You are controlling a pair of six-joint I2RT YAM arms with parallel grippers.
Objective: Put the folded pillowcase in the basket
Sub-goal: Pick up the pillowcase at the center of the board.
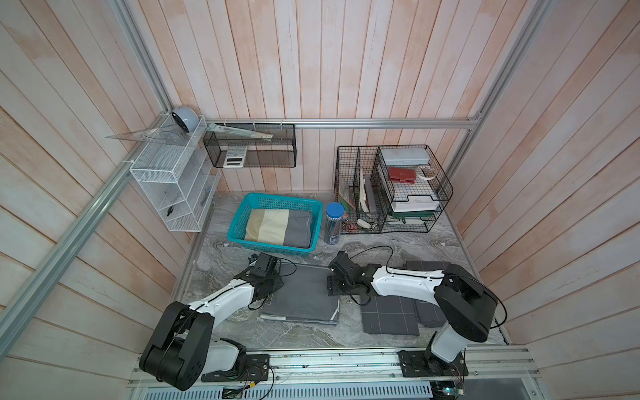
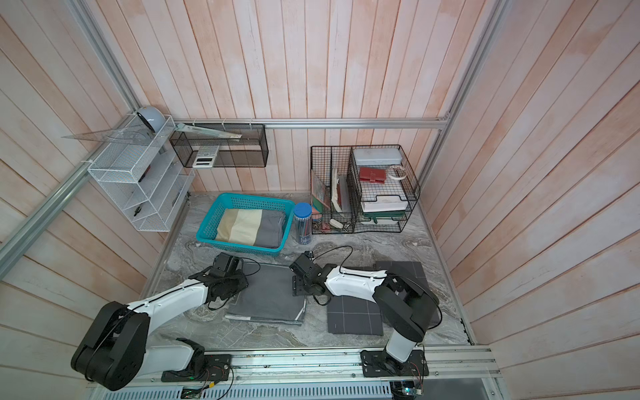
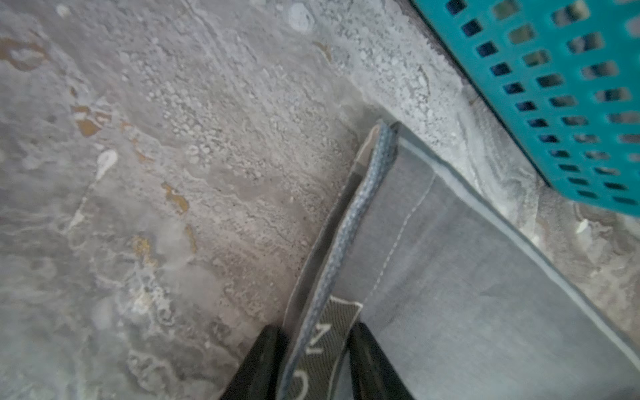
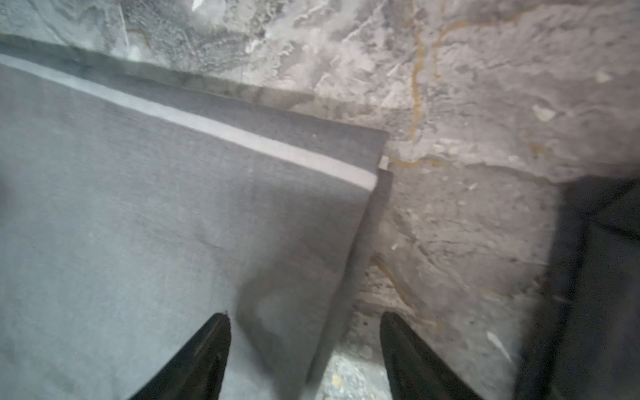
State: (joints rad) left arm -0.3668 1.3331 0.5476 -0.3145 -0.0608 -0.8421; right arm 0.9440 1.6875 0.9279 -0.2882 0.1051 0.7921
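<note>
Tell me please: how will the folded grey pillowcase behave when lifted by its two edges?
Probably floppy: the pillowcase is thin folded cloth, so its middle may sag between grips. Likely light, since it lies flat. Its layers might slide apart; separate plies show at its edge.

A woven tag (image 3: 329, 343) on the edge of the folded pillowcase (image 3: 467, 277) shows pale letters, seemingly N, I, O; nothing else is legible.
</note>
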